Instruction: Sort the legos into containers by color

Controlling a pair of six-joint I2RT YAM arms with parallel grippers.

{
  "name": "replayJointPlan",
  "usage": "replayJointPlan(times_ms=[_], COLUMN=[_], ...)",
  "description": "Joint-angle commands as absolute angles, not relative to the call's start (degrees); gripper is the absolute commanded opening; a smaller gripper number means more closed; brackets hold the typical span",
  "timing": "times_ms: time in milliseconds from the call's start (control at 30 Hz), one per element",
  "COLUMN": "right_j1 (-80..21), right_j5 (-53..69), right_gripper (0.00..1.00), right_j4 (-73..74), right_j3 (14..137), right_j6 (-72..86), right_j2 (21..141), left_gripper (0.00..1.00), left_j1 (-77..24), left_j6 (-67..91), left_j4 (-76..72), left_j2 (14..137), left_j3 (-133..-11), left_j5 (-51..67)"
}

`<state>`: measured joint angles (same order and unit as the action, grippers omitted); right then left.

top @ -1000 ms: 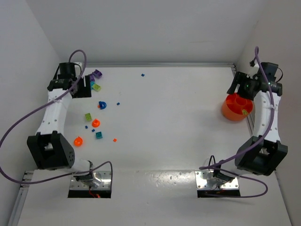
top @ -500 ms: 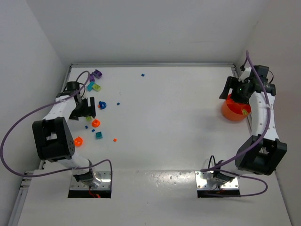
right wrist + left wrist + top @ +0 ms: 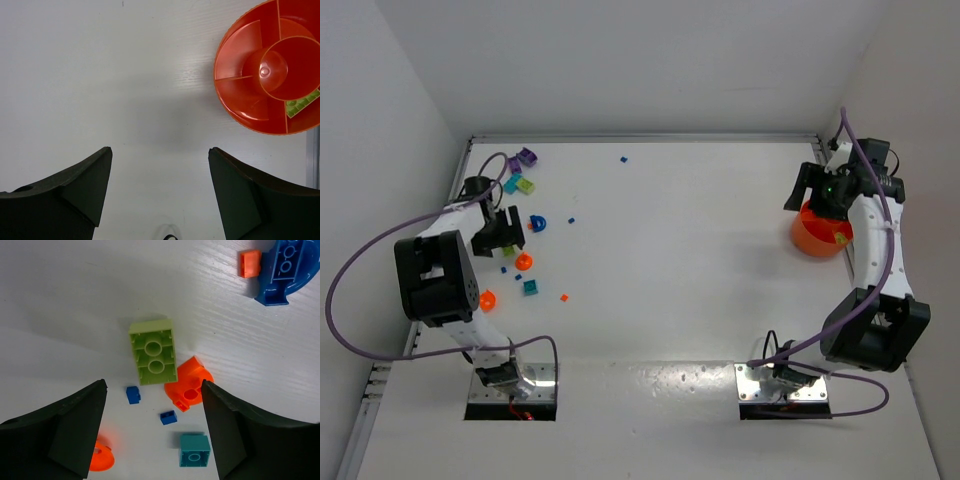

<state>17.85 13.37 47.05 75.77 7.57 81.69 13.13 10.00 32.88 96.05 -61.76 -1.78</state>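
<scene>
Blue bricks lie at 7 and 6 o'clock of the lime brick, with the orange cup touching its 4 o'clock corner, the teal brick farther out at 5, and an orange brick just beside the blue curved piece at 1. Left gripper hangs over the lime brick, jaws spread wide, gripping nothing. Right gripper is also released over bare table, the orange bowl at its 2 o'clock holding a lime piece.
</scene>
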Motion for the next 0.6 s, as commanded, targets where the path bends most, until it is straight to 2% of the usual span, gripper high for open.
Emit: replayJointPlan(times_ms=[0, 467, 567], right_j1=[17.49, 17.49, 17.49], right_j5=[13.97, 14.41, 14.94], right_gripper=[0.78, 0.78, 0.76], right_j4=[46.49, 47.02, 47.02], right_j3=[76.03, 76.03, 75.50], right_j6=[7.91, 8.44, 8.44], right_j2=[81.38, 82.44, 81.92], left_gripper=[0.82, 0.63, 0.55], left_j1=[13.71, 15.38, 16.00], left_j6=[12.74, 12.13, 12.13], left_j4=[30.76, 28.39, 28.39], left_j2=[97.29, 101.51, 102.22], left_j3=[-63.63, -63.90, -64.95], left_j5=[-1.32, -1.32, 0.26])
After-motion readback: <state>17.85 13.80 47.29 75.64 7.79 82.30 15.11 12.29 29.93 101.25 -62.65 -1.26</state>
